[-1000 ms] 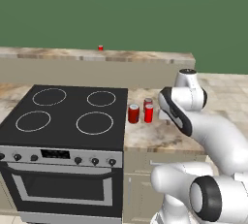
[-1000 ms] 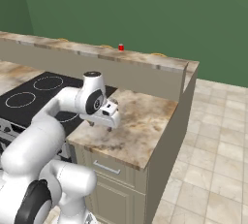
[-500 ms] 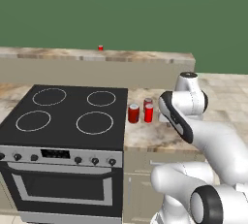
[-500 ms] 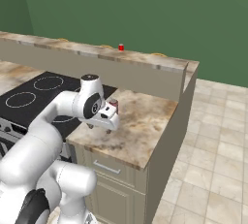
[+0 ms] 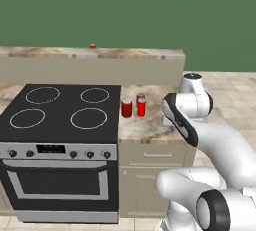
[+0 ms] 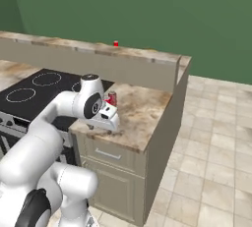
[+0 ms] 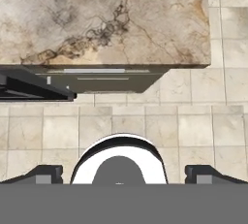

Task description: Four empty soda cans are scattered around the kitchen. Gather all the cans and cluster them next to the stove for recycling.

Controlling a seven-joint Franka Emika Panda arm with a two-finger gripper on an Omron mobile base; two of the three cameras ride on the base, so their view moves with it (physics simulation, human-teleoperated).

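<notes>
three red cans by the stove, gripper wide open and empty

three small plain red cylindrical soda cans (image 5: 127, 108) (image 5: 141, 105) stand upright on the tan marbled stone counter (image 5: 150, 127), close together and just beside the right edge of the wide black flat-top stove with four white ring outlines (image 5: 60, 112). in the right base view one of them (image 6: 111, 98) peeks out behind the arm's wrist. a fourth small red can (image 5: 92, 46) sits on top of the raised tan stone ledge (image 5: 130, 54) behind the stove, well apart from the three; same can in the right base view (image 6: 116, 44).

the white arm's two-finger gripper (image 6: 102, 126) hangs over the front edge of the counter, right of the three cans and not touching them. in the hand view the two dark finger tips (image 7: 46, 174) (image 7: 202, 174) stand far apart, nothing between them. that view looks down past the counter edge (image 7: 106, 24) to the beige tiled floor (image 7: 145, 126).
</notes>
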